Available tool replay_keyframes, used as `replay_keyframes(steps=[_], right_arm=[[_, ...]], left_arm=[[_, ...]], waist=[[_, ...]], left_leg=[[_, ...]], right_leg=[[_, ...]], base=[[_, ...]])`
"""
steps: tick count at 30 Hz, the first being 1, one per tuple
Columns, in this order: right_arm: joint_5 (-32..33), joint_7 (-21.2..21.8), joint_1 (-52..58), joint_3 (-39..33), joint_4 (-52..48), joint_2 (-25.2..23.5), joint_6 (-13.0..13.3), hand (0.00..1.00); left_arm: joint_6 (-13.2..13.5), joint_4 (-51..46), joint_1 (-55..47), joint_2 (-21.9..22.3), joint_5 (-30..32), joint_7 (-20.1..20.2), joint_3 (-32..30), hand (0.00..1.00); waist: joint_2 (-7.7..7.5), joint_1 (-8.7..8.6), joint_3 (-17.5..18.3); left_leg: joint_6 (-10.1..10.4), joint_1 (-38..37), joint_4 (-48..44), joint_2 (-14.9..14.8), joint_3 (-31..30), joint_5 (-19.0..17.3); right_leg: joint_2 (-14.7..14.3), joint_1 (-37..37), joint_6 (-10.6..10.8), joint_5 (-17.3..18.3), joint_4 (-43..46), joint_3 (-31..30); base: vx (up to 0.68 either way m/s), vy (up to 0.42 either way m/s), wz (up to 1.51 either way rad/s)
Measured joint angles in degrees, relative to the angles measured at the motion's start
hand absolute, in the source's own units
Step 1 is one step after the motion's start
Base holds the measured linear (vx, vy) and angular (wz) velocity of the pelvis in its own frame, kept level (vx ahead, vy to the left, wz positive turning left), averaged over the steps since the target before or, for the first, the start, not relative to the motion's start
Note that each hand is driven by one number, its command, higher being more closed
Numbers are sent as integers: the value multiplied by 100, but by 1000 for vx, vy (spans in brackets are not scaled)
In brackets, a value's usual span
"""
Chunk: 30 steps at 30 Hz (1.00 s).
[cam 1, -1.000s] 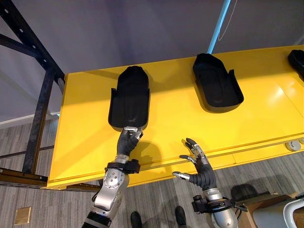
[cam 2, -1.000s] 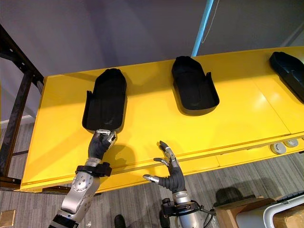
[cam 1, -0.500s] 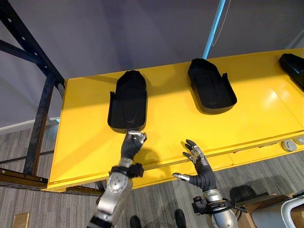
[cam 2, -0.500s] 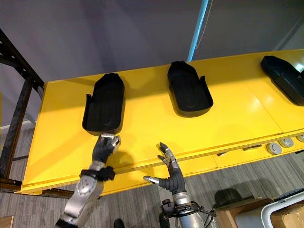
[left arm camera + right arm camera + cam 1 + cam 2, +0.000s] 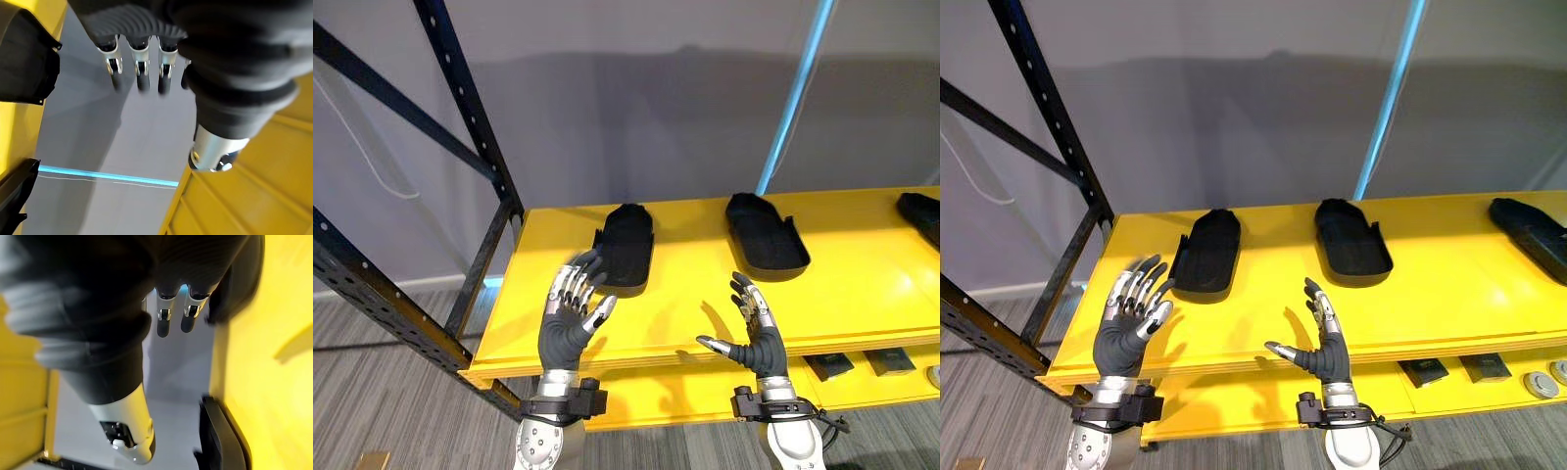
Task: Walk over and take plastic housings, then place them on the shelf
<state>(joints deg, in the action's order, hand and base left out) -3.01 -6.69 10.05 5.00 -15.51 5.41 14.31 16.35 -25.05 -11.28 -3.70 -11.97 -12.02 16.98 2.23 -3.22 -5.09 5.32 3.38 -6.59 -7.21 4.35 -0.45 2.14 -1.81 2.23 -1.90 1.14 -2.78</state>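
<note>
We see three black plastic housings lying on the top of the yellow shelf (image 5: 680, 284), none of them held. The left housing (image 5: 625, 247) lies with its open side up near the shelf's left end. The middle housing (image 5: 766, 245) sits well apart from it to the right, and the third housing (image 5: 922, 211) is cut off at the right edge.

Our left hand (image 5: 564, 331) is raised in front of the shelf's front edge, just short of the left housing, with its fingers (image 5: 139, 68) straight and spread and nothing in it. Our right hand (image 5: 760, 343) is raised in front of the shelf edge, short of the middle housing. It is also spread wide and empty, with the thumb out to the side.

A black perforated rack upright (image 5: 470, 117) rises at the shelf's left end. A pale blue strip (image 5: 795, 93) slants up the grey wall behind. On the lower level we see two small flat dark boxes (image 5: 1424, 372) and a round silver disc (image 5: 1540, 385).
</note>
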Motion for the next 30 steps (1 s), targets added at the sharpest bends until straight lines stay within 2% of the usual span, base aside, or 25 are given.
replay_keyframes(steps=[1, 2, 4, 6, 7, 8, 9, 10, 11, 12, 13, 14, 15, 16, 17, 18, 20, 21, 22, 24, 25, 26, 27, 29, 30], right_arm=[[0, -14, -102, 9, 82, 73, 0, 0], [-2, -35, -166, 23, 89, 199, 2, 0], [-8, -100, -43, -27, -12, 279, 5, 0], [-8, -128, 452, -150, -476, 294, 8, 0], [-7, -121, 870, -217, -784, 143, 17, 0], [-7, -93, 1344, -245, -1075, 42, 16, 0], [-7, -77, 1534, -265, -1190, 39, 16, 0], [-7, -44, 1675, -291, -1226, 34, 12, 0], [-7, -37, 1673, -298, -1229, -13, 12, 0], [-7, -37, 1669, -335, -1228, -144, 13, 0], [-7, -27, 1652, -374, -1194, -186, 13, 0], [-36, 21, 1507, -476, -1002, -181, 16, 0], [-72, 48, 1373, -673, -748, -194, 17, 0], [-80, 50, 1314, -767, -596, -196, 15, 0], [-86, 55, 1168, -939, -288, -195, 8, 0], [-112, 48, 962, -1073, -21, -190, 4, 0], [-188, 15, 847, -1148, 130, -185, 4, 0], [-190, -12, 774, -1189, 178, -171, -10, 0], [-191, -18, 642, -1283, 354, -75, -41, 0], [-191, -33, 579, -1339, 498, -68, -66, 0], [-190, -49, 515, -1339, 575, -120, -63, 0], [-188, -48, 412, -1356, 821, -123, -39, 0], [-186, -49, 376, -1373, 1022, -126, -39, 0], [-51, -68, 114, -1736, 2395, -90, -103, 0], [30, -84, 75, -1839, 2760, -73, -158, 0]], left_arm=[[0, 68, -7, 75, 60, -123, -35, 0], [4, 131, -7, 165, 165, -209, -31, 0], [69, 242, 68, 237, 343, -289, -24, 0], [94, 400, 239, 290, 450, -366, -24, 0], [91, 580, 455, 286, 458, -396, -59, 0], [82, 610, 553, 323, 511, -446, -158, 0], [84, 592, 565, 341, 567, -473, -204, 0], [85, 586, 575, 352, 665, -526, -318, 0], [78, 589, 618, 369, 671, -541, -413, 0], [72, 596, 710, 418, 711, -571, -492, 0], [75, 591, 724, 441, 784, -585, -520, 0], [75, 589, 720, 483, 912, -614, -608, 0], [75, 595, 730, 503, 978, -622, -673, 0], [78, 594, 730, 500, 1003, -615, -696, 0], [77, 600, 716, 497, 1005, -603, -783, 0], [76, 607, 696, 495, 1004, -601, -981, 0], [77, 607, 693, 493, 999, -601, -1125, 0], [60, 603, 698, 467, 995, -604, -1220, 0], [2, 720, 626, 586, 998, -596, -1216, 0], [-11, 694, 509, 629, 1007, -572, -1253, 0], [9, 641, 440, 625, 1015, -536, -1454, 0], [48, 857, 407, 655, 1013, -532, -1701, 0], [48, 1017, 374, 654, 1012, -527, -1819, 0], [-88, 2444, 456, 686, 937, -560, -2175, 0], [-157, 2763, 458, 685, 873, -560, -2209, 0]], waist=[[21, 138, 8], [136, 216, 79], [222, 193, 140], [211, 59, 144], [19, -9, 35], [-160, -10, -75], [-209, -10, -105], [-259, 45, -131], [-240, 70, -146], [-314, 123, -135], [-309, 167, -137], [-258, 212, -177], [-170, 161, -212], [-174, 156, -210], [-203, 141, -196], [-288, 154, -141], [-432, 148, -73], [-599, 164, -44], [-378, 229, -41], [-249, 284, 50], [-317, 362, 146], [-288, 446, 185], [-307, 478, 212], [-278, 445, 264], [-277, 423, 262]], left_leg=[[76, 188, -863, 14, -911, -539], [246, 257, -1489, 41, -1782, -1030], [408, 257, -2079, 148, -2692, -1591], [203, 246, -2173, 250, -2947, -2066], [38, 272, -2302, 510, -2690, -2171], [-134, 274, -2426, 707, -2325, -2219], [-287, 308, -2479, 734, -2082, -2202], [-453, 373, -2448, 579, -1459, -2117], [-530, 439, -2364, 416, -977, -2029], [-550, 461, -2174, 335, -410, -1819], [-569, 426, -2048, 269, -133, -1726], [-578, 270, -1806, 78, 356, -1549], [-551, 227, -1664, -119, 648, -1401], [-518, 201, -1589, -192, 789, -1327], [-461, 150, -1453, -301, 1076, -1208], [-373, 151, -1385, -411, 1357, -1160], [-222, 229, -1431, -379, 1423, -1184], [-72, 358, -1425, -249, 1305, -1106], [-29, 327, -1170, -284, 1088, -1007], [-67, 72, -636, -367, 1079, -966], [-38, -77, -321, -420, 1166, -860], [55, -154, -260, -541, 1126, -675], [57, -161, -267, -578, 1135, -675], [101, -155, -290, -648, 1122, -613], [142, -153, -317, -645, 1101, -585]], right_leg=[[-141, -100, 14, -21, 117, -458], [-363, -239, 54, -18, 256, -914], [-688, -562, 102, 47, 642, -1533], [-896, -1000, 237, 108, 1107, -2062], [-858, -1223, 380, 74, 1338, -2460], [-796, -1273, 542, -153, 1185, -2966], [-761, -1262, 537, -422, 959, -3166], [-706, -1280, 306, -1273, 309, -3012], [-668, -1305, 4, -1744, -75, -2259], [-438, -1445, -44, -1286, 380, -663], [-335, -1450, -207, -933, 625, -121], [-234, -1439, -300, -421, 1195, 421], [-121, -1382, -206, 88, 1839, 520], [-26, -1341, -157, 301, 2141, 528], [250, -1197, -92, 613, 2631, 636], [750, -975, -6, 971, 3062, 950], [1087, -756, 181, 1218, 2967, 1151], [1043, -568, 366, 1618, 2130, 1337], [779, -487, 300, 1537, 1617, 1359], [558, -197, 285, 1456, 862, 1626], [398, -81, 181, 837, 388, 1662], [160, -19, -72, 421, 125, 1508], [92, -18, -95, 388, 40, 1415], [-16, -11, -148, 325, -59, 1334], [-5, -1, -148, 325, -61, 1358]], base=[[-69, 96, -202], [-62, 118, -213], [-115, 240, -209], [-175, 297, -171], [-213, 325, -162], [-228, 337, -181], [-378, 407, -237], [-368, 314, -237], [-456, 308, -287], [-347, 164, -221], [-330, 169, -240], [-268, 115, -204], [-202, 41, -184], [-204, -79, -140], [-179, -185, -142], [-166, -230, -132], [-135, -251, -75], [-210, -381, -74], [-178, -342, -80], [-15, -176, -89], [88, -197, -123], [103, -187, -115], [123, -164, -87], [151, -56, -27], [146, -4, 18]])
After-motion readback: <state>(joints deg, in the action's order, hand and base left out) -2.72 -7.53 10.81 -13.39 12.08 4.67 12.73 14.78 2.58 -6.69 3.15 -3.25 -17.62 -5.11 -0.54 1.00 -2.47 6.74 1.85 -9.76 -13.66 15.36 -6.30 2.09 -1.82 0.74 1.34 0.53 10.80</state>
